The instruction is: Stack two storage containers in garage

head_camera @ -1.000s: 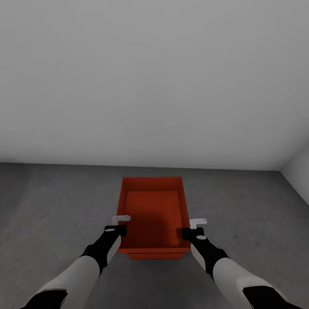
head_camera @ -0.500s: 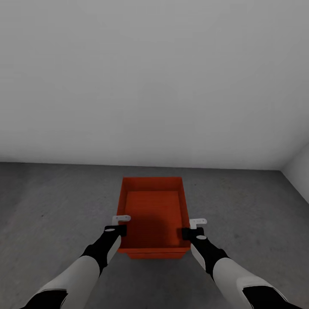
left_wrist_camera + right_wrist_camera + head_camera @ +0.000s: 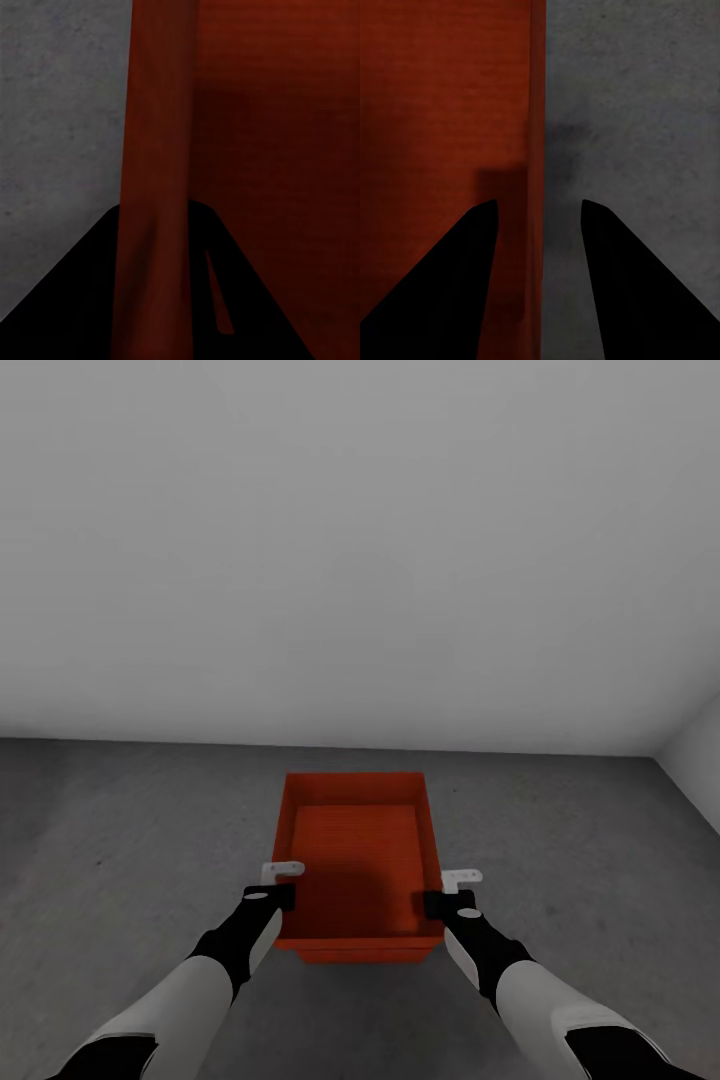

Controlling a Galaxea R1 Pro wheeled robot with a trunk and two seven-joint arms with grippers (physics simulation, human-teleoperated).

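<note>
My left gripper (image 3: 279, 884) sits at the left wall of the orange-red container (image 3: 358, 850), near its close end. Through the left wrist camera I see the container wall (image 3: 154, 187) running straight down between the two dark fingers (image 3: 67, 300), one outside over the concrete and one inside the bin, so this gripper straddles the wall; whether the pads actually press it I cannot tell.

My right gripper (image 3: 452, 890) is at the opposite wall, also near the close end. In the right wrist camera its fingers (image 3: 457, 277) stand apart with a plain gap on either side of the thin wall edge (image 3: 537, 150), so this one is spread and not clamping anything.

The container lies lengthwise away from me, open side up, its flat bottom in view. Under its near edge a second orange-red rim (image 3: 362, 956) peeks out (apparently the other bin beneath it, though little of it shows). Both rest on the dark grey mottled floor (image 3: 120, 840) of the garage, a short way from the plain pale wall (image 3: 360, 540). A second wall (image 3: 700, 760) meets it at the right corner.
</note>
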